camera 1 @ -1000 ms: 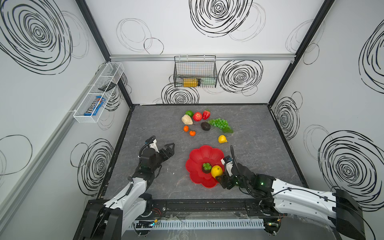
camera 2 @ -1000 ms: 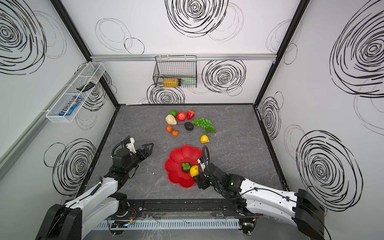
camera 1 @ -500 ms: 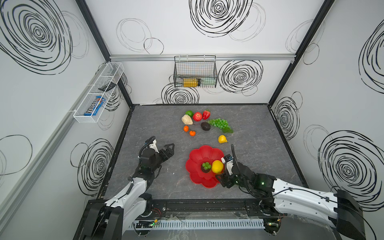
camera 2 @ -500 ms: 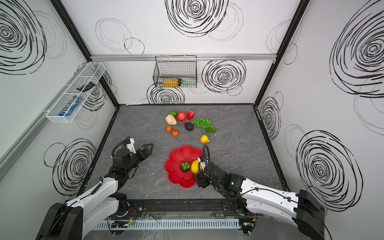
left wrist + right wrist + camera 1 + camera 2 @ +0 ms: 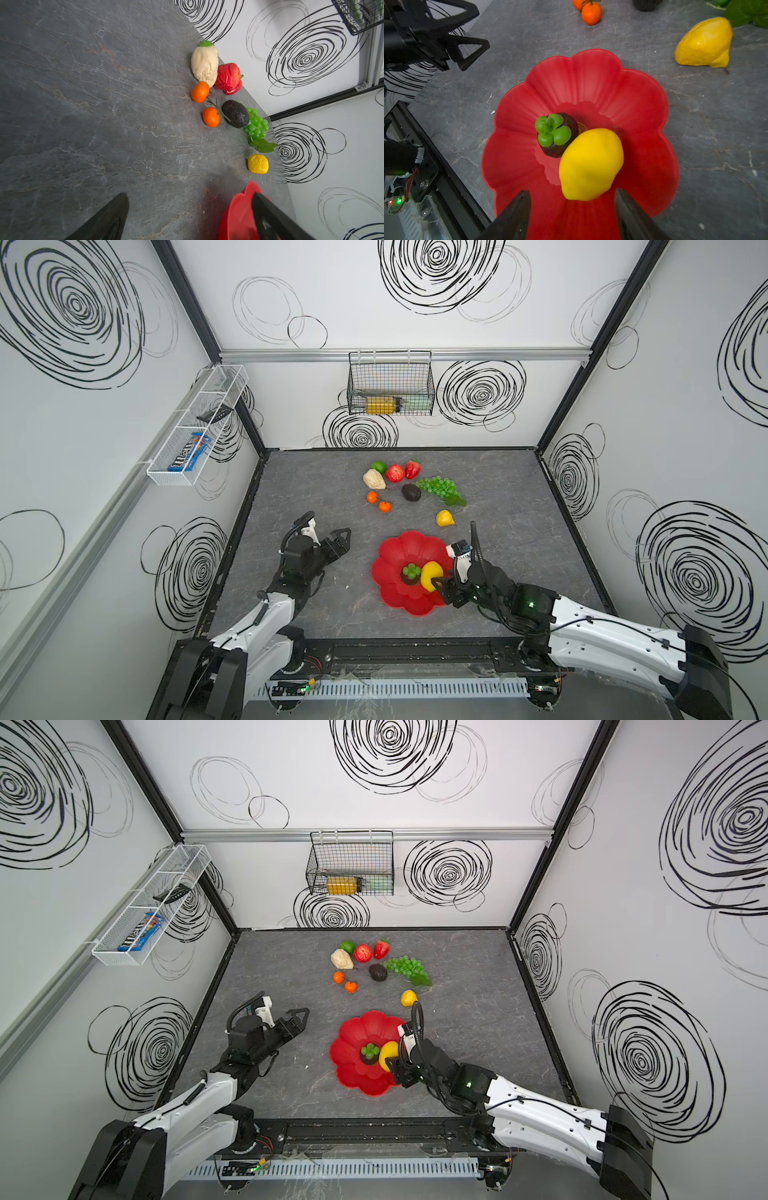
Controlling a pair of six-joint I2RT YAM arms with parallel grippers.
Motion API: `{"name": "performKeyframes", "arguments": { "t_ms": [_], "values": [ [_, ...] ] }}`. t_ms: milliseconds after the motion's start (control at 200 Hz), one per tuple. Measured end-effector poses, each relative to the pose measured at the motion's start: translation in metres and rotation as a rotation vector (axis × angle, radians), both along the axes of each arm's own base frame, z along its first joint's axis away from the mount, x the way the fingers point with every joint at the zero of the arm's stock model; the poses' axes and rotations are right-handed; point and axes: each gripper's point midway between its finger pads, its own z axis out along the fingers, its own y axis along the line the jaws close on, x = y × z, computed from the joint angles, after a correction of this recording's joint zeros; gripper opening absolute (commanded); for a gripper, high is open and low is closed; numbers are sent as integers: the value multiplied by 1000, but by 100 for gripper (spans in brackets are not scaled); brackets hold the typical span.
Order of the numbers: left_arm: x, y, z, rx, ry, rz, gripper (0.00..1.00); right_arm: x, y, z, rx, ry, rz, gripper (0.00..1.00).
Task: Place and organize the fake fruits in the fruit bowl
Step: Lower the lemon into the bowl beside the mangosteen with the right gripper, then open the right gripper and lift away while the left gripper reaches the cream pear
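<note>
**Lemon lies in red bowl between spread claw tips**

The right claw [image 5: 571,193] hangs low over the bowl's [image 5: 591,72] robot-side rim with its jaws apart. The end of a lemon [image 5: 589,164] lies between the tips, with a clear gap on one side. The lemon rests on the bowl floor against a dark fruit [image 5: 556,135] with a green cap, and the two half cover the gold emblem [image 5: 581,126]. The left claw [image 5: 189,195], jaws wide and empty, hovers over the table [image 5: 316,472] beside the bowl. Beyond the bowl lie a yellow fruit [image 5: 444,518], two oranges [image 5: 372,497], an avocado [image 5: 411,492], grapes [image 5: 438,487], a beige lump [image 5: 374,479], a lime [image 5: 378,467], an apple [image 5: 395,473] and a strawberry [image 5: 412,469]. The wire basket [image 5: 390,364] on the back wall holds a yellow pack [image 5: 380,405]; the mesh tray [image 5: 170,479] on the left wall holds a candy packet [image 5: 189,452]
</note>
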Motion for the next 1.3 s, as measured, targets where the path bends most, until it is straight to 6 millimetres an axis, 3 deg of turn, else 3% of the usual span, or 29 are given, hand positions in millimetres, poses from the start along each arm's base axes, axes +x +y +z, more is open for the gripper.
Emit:
{"name": "performKeyframes", "arguments": {
  "t_ms": [120,255,355,480,685,946,1296],
  "values": [
    [7,-16,2,37,23,-41,95,15,-9,10,13,-26,-56,70],
    [25,-47,10,101,42,-112,95,34,-24,33,66,-82,-142,73],
    [51,-69,17,145,51,-149,95,43,-34,56,146,-133,-193,74],
    [87,-80,17,191,72,-139,96,43,-37,80,245,-178,-208,77],
    [153,-79,11,197,97,-80,98,35,-39,75,295,-160,-202,78],
    [226,-67,-17,180,151,-3,98,26,-45,67,317,-144,-196,80],
    [269,-70,-25,185,184,19,91,25,-46,66,319,-143,-194,81]
  ]
}}
